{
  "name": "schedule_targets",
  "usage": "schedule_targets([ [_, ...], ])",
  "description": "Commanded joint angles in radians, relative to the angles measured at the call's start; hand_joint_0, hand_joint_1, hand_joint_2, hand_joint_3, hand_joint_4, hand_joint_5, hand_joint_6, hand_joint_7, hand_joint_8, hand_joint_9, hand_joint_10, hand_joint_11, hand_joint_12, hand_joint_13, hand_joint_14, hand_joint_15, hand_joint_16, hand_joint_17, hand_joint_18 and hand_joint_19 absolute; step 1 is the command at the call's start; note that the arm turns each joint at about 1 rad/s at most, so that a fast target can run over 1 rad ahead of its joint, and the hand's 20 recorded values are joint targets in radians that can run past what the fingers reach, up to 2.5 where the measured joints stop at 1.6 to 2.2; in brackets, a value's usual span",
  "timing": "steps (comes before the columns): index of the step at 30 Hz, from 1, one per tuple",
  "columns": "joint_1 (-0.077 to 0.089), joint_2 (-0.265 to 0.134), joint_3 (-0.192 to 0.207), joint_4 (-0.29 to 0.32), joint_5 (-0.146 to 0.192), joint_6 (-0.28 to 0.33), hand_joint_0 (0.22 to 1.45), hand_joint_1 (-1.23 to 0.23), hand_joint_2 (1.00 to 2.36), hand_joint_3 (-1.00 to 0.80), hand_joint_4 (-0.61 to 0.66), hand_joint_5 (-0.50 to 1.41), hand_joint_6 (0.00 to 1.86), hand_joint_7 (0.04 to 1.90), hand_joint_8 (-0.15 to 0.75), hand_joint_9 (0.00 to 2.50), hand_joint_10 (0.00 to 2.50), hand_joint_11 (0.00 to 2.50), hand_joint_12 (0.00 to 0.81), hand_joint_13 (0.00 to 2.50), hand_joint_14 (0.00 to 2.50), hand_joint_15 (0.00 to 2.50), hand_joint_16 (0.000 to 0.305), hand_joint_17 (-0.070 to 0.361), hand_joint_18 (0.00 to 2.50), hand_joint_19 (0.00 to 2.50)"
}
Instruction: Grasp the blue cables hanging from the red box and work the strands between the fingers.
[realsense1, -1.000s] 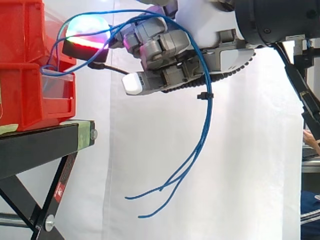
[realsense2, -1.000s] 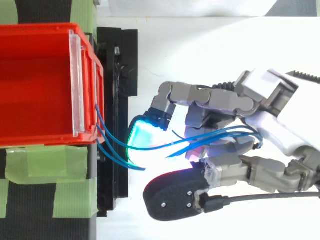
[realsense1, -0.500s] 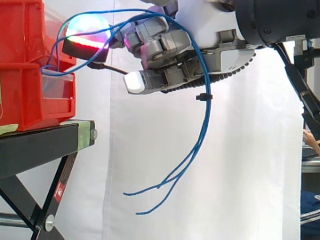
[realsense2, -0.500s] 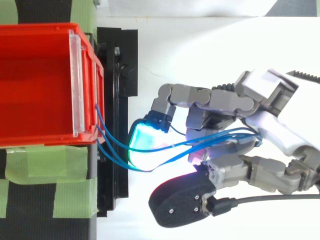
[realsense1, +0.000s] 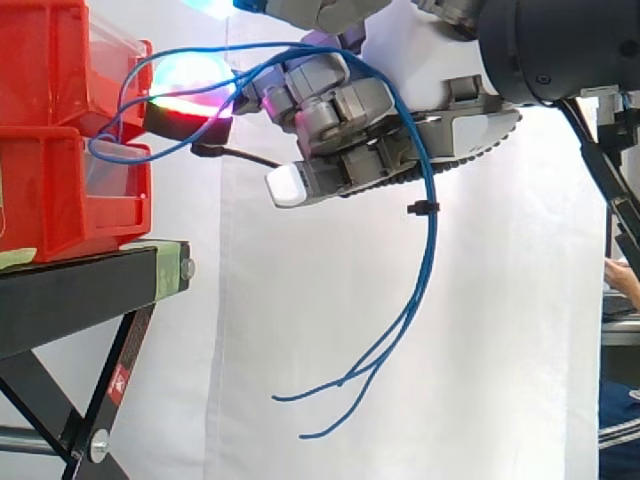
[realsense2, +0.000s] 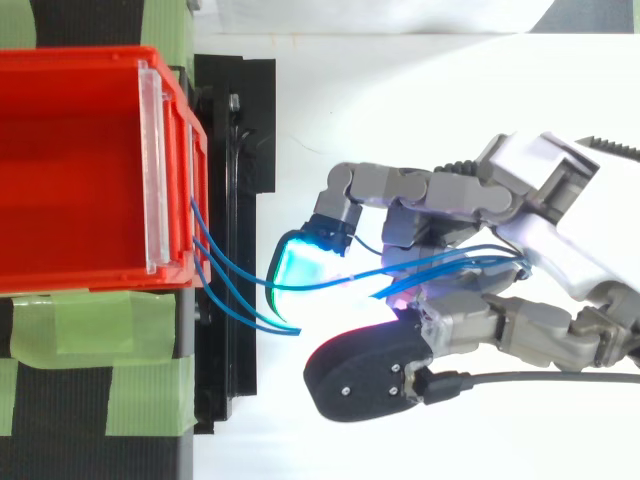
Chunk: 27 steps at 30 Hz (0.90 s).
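Observation:
Several thin blue cables (realsense1: 431, 250) leave the front of the red bin (realsense1: 48, 190), arch over my hand (realsense1: 350, 110) and hang down behind it, loose ends dangling near the stand's height. A small black tie (realsense1: 420, 208) binds them below the hand. Seen from above, the cables (realsense2: 236, 293) run from the bin's front wall (realsense2: 196, 190) between my curled fingers. One glowing green fingertip (realsense2: 300, 265) presses on the strands and a white pad (realsense1: 288, 187) sits under them. My hand (realsense2: 470, 215) is partly open around the cables, just right of the bin.
The red bins stand stacked on a black stand (realsense1: 80, 295) with green tape (realsense2: 90, 330) on its top. A clear label holder (realsense2: 152, 170) fronts the upper bin. White curtain hangs behind, with open air below the hand.
My hand has shifted a little right, away from the bin, and slightly lower. The hanging cable ends have swung right with it, and the strands slid across the fingers.

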<state>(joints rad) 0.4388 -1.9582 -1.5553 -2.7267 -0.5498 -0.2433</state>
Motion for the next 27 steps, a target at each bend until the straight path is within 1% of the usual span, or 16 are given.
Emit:
schedule_targets([
  [1,-0.003,-0.001,0.0,0.012,0.001,-0.007,0.77,-0.6,1.0,-0.97,0.29,0.52,0.07,1.48,0.499,0.5,2.5,2.5,0.562,0.97,2.5,1.58,0.064,0.143,1.31,0.52],
  [2,-0.003,-0.001,-0.002,0.015,0.001,-0.013,0.77,-0.6,1.0,-0.97,0.3,0.52,0.07,1.49,0.5,0.5,2.5,2.5,0.565,0.97,2.5,1.62,0.064,0.143,1.31,0.53],
  [6,-0.006,-0.001,-0.002,0.021,0.001,-0.033,0.77,-0.6,1.0,-0.97,0.29,0.52,0.08,1.49,0.503,0.51,2.5,2.5,0.563,0.97,2.5,1.6,0.064,0.143,1.32,0.53],
  [7,-0.008,0.001,-0.002,0.022,0.001,-0.044,0.77,-0.6,1.0,-0.97,0.29,0.52,0.08,1.49,0.499,0.5,2.5,2.5,0.562,0.97,2.5,1.6,0.062,0.14,1.31,0.52],
  [8,-0.011,-0.001,0.0,0.025,0.002,-0.067,0.77,-0.6,1.0,-0.97,0.29,0.52,0.08,1.49,0.499,0.51,2.5,2.5,0.562,0.97,2.5,1.6,0.062,0.14,1.32,0.52],
  [10,-0.012,0.001,0.0,0.027,0.002,-0.076,0.78,-0.6,1.0,-0.95,0.29,0.52,0.08,1.48,0.499,0.51,2.5,2.5,0.563,0.97,2.5,1.61,0.063,0.141,1.31,0.54],
  [11,-0.015,-0.001,-0.002,0.03,0.004,-0.087,0.79,-0.6,1.0,-0.94,0.28,0.52,0.08,1.49,0.497,0.51,2.5,2.5,0.562,0.97,2.5,1.61,0.062,0.139,1.31,0.54],
  [15,-0.019,-0.001,0.0,0.038,0.019,-0.103,0.8,-0.61,1.0,-0.91,0.28,0.52,0.09,1.48,0.496,0.52,2.5,2.5,0.56,0.98,2.5,1.59,0.061,0.138,1.31,0.56],
  [18,-0.02,-0.001,0.0,0.044,0.024,-0.11,0.81,-0.61,1.0,-0.9,0.28,0.52,0.09,1.48,0.494,0.53,2.5,2.5,0.553,0.98,2.5,1.59,0.06,0.135,1.31,0.56],
  [20,-0.022,0.001,0.0,0.054,0.025,-0.125,0.81,-0.61,1.0,-0.89,0.28,0.53,0.09,1.48,0.492,0.53,2.5,2.5,0.554,0.98,2.5,1.59,0.061,0.138,1.33,0.57],
  [23,-0.022,0.001,-0.002,0.058,0.03,-0.162,0.81,-0.61,1.0,-0.88,0.28,0.54,0.08,1.48,0.492,0.54,2.5,2.5,0.554,0.99,2.5,1.58,0.061,0.137,1.33,0.58],
  [24,-0.023,0.001,0.0,0.058,0.03,-0.172,0.82,-0.61,1.01,-0.86,0.27,0.55,0.08,1.48,0.49,0.54,2.5,2.5,0.549,0.99,2.5,1.6,0.059,0.133,1.33,0.59],
  [25,-0.023,-0.001,0.0,0.058,0.034,-0.195,0.83,-0.62,1.01,-0.81,0.26,0.55,0.07,1.49,0.49,0.55,2.5,2.5,0.55,0.99,2.5,1.62,0.059,0.132,1.33,0.6],
  [26,-0.023,-0.001,0.0,0.058,0.034,-0.195,0.84,-0.62,1.01,-0.79,0.26,0.55,0.07,1.49,0.491,0.55,2.5,2.5,0.556,0.99,2.5,1.62,0.059,0.132,1.33,0.61],
  [27,-0.023,0.001,0.0,0.064,0.039,-0.212,0.84,-0.62,1.01,-0.77,0.27,0.55,0.07,1.5,0.49,0.55,2.5,2.5,0.549,0.99,2.5,1.61,0.058,0.131,1.33,0.62],
])
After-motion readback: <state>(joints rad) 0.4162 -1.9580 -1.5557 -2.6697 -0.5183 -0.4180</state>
